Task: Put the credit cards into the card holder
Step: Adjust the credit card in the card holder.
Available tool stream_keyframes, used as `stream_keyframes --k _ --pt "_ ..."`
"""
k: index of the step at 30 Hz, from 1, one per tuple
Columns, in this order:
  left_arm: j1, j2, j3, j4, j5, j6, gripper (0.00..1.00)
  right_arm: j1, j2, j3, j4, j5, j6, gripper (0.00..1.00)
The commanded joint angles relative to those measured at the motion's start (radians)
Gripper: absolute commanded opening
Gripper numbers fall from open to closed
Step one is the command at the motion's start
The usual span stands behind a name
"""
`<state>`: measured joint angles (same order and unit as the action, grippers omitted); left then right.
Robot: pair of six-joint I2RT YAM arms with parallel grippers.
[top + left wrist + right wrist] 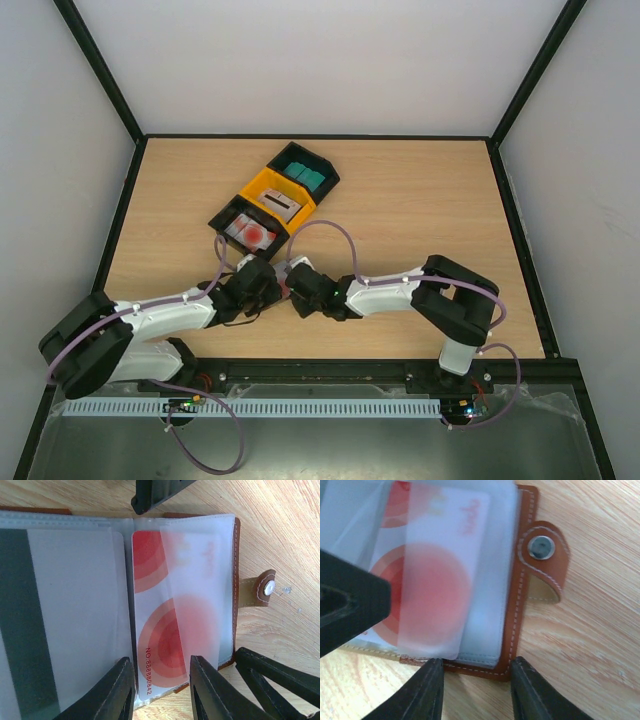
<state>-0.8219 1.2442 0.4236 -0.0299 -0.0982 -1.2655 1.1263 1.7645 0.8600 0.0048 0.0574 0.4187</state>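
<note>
Where your two arms meet near the front edge of the desk, item one is the card holder: brown, lying open and flat on the wood, clear sleeves up, snap tab pointing outward. Item two: a white-and-red card, partly inside the frosted sleeve on the tab side, its numbered end sticking out. Item three: a striped grey card under the neighbouring sleeve. Your left hand: released, fingers parted, tips at the protruding card end, one to each side; you cannot tell contact here. Your right hand: likewise released, fingers apart over the holder's stitched edge, clenched on nothing. Farther back, mid-desk, three bins sit in a diagonal row, each touching the next. Nearest is the near black bin, holding red-marked cards. Next is the yellow bin, holding a silver card. Farthest is the far black bin, holding teal cards.
</note>
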Motion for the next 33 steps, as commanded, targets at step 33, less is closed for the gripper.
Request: stream_keyframes --k 33 --pt "-0.003 -0.028 -0.091 0.073 0.016 0.013 0.43 -0.020 -0.026 -0.081 0.155 -0.002 0.178 0.38"
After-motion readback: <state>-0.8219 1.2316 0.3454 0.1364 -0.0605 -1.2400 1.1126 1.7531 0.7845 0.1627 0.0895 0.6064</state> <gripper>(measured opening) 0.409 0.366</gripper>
